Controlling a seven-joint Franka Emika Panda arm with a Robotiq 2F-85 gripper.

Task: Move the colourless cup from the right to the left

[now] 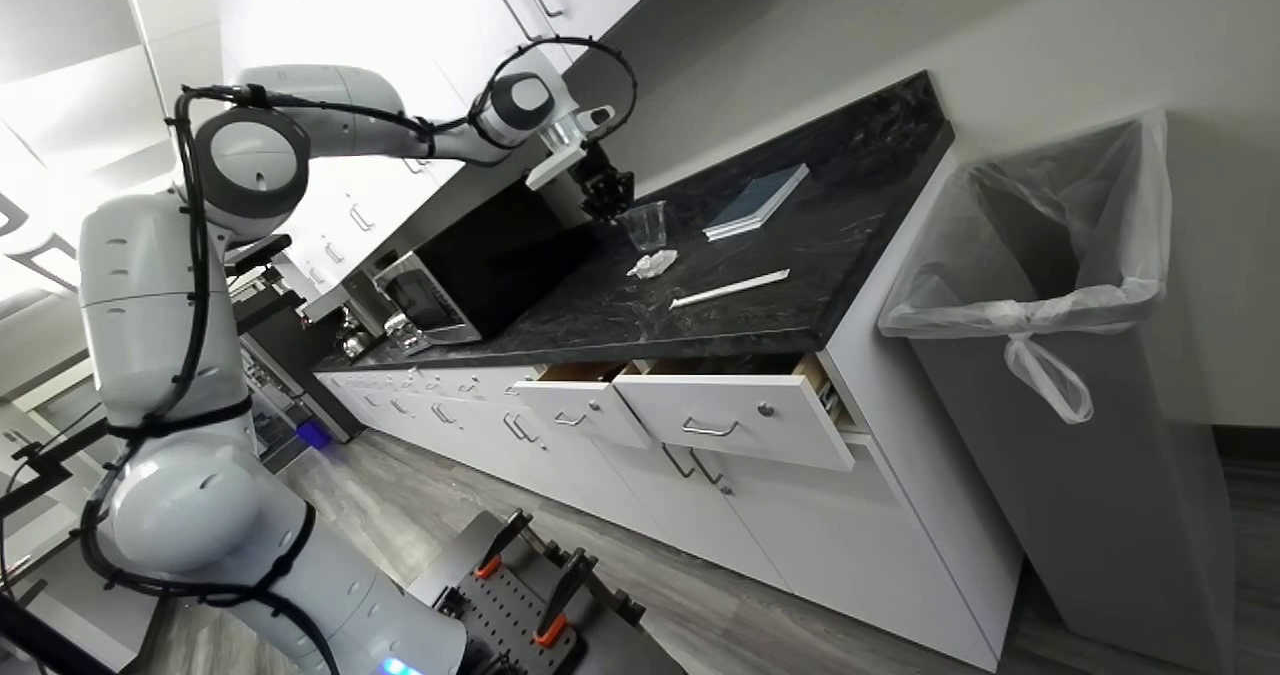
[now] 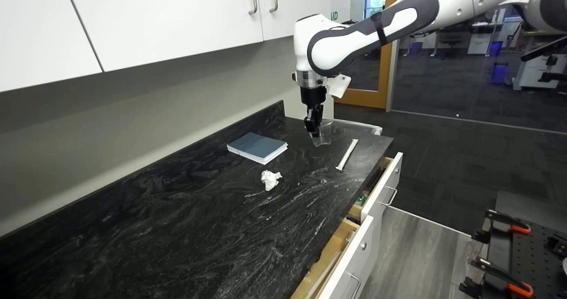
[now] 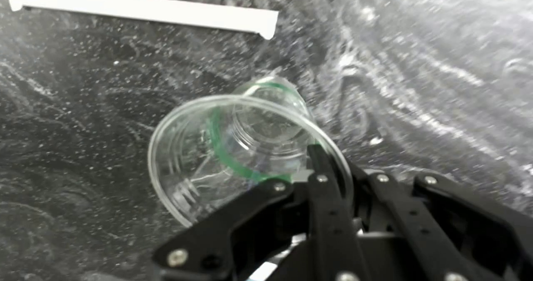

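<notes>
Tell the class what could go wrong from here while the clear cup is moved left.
The pincer pinches the clear cup at one side of its rim only, so the cup may swing, slip or crease. A crumpled white wad lies on the counter; a low pass could knock it. A drawer stands open beneath the counter's edge, so a cup dropped there might fall in.

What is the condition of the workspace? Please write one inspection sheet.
Surface: dark marbled countertop, pale-speckled in the wrist view.
Job's things: colourless cup with green band, held near its rim; contact with the countertop cannot be told.
Clutter: blue-covered book or stack, crumpled white piece, long white strip, all apart from the cup.
Gripper: shut on the cup's wall, one finger inside.
Cables: black cable strapped along the arm.
Surroundings: two drawers open; lined bin past the countertop's end.
</notes>
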